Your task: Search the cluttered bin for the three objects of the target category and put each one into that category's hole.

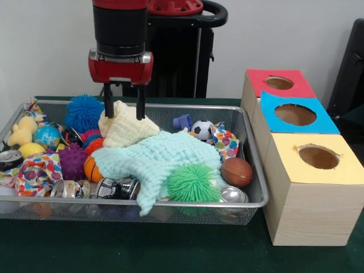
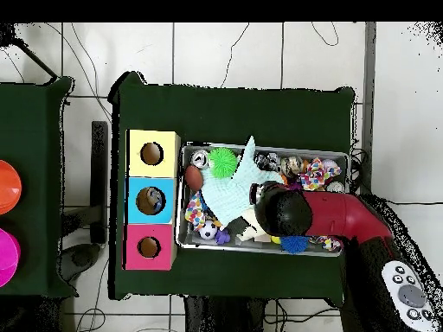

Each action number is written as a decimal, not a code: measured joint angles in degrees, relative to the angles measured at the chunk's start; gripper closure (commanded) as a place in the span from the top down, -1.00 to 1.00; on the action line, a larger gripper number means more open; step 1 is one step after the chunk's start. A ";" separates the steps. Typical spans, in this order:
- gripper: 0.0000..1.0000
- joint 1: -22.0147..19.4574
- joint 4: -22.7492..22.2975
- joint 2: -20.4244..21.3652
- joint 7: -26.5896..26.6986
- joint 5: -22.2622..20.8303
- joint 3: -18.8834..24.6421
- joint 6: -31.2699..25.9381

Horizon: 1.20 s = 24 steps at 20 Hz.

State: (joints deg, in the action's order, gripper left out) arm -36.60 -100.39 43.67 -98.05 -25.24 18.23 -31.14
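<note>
The wire mesh bin [image 1: 170, 203] is full of mixed things: balls, cloths and metal cans. My gripper [image 1: 124, 116] hangs over the bin's back middle. Its two black fingers [image 1: 108, 105] stand apart, on either side of a bunched pale yellow cloth [image 1: 122, 129] that rises between them. A mint cloth [image 1: 165, 159] lies spread just in front of it. The red-topped box's hole [image 1: 279, 83] is at the far right, behind the blue and yellow boxes. In the overhead view the arm [image 2: 284, 210] hides the gripper over the bin [image 2: 260, 147]; the red box's hole [image 2: 149, 247] shows there.
The bin holds a green spiky ball [image 1: 193, 183], brown football [image 1: 236, 172], soccer ball [image 1: 201, 129], blue spiky ball [image 1: 83, 112], purple spiky ball [image 1: 72, 161], cans [image 1: 116, 187] and patterned cloths [image 1: 37, 173]. Blue-topped [image 1: 296, 115] and yellow-topped [image 1: 318, 157] boxes stand to its right.
</note>
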 measured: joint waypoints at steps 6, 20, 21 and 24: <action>1.00 1.51 1.42 -1.94 0.00 0.01 -0.65 0.01; 1.00 3.15 5.52 -7.53 0.00 0.07 -2.53 3.03; 1.00 3.16 5.68 -7.70 0.00 0.07 -2.61 3.09; 1.00 3.26 6.51 -8.51 0.00 0.07 -3.03 3.47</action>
State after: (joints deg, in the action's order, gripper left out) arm -33.34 -93.88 35.15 -98.05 -25.17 15.21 -27.67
